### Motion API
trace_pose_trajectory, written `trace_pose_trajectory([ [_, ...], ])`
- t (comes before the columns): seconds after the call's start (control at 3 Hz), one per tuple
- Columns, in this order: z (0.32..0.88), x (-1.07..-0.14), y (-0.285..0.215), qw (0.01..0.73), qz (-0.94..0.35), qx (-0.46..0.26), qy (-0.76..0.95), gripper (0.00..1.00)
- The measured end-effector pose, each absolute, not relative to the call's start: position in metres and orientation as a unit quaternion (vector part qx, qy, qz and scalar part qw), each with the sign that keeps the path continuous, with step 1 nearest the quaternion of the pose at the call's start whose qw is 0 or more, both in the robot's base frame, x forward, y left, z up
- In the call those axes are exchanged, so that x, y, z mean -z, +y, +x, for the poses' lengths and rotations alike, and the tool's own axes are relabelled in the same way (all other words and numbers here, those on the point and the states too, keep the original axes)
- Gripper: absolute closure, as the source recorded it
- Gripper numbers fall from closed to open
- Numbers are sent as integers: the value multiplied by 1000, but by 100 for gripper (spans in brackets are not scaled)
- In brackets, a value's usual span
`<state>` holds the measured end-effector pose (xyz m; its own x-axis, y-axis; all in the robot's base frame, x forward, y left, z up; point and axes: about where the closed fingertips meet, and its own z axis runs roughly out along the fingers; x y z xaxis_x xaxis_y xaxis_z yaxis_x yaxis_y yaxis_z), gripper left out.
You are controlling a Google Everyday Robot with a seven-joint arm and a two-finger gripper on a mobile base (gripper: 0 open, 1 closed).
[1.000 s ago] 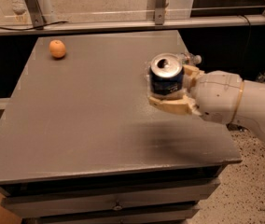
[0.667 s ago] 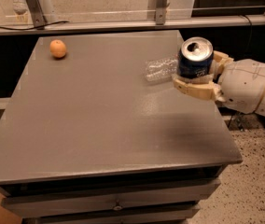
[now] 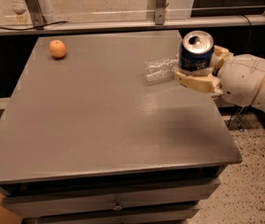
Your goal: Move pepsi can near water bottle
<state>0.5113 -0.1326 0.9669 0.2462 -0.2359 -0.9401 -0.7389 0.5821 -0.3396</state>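
Note:
The dark blue pepsi can with a silver top is held upright in my gripper, whose tan fingers are shut around it, above the right edge of the grey table. The clear crinkled water bottle lies on its side on the table just left of the can, partly hidden behind it. My white arm reaches in from the right.
An orange sits at the table's far left corner. A metal rail and posts run behind the table. Drawers are below the front edge. Speckled floor lies to the right.
My gripper has carried the can right and toward the back of the table, uncovering the water bottle, and now holds it just right of the bottle.

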Motion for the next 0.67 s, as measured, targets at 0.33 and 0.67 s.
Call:
trace_pose_trajectory([
  [0.33, 551, -976, -152, 698, -372, -181, 585, 100],
  [0.67, 583, -972, -175, 712, -328, -172, 596, 100],
])
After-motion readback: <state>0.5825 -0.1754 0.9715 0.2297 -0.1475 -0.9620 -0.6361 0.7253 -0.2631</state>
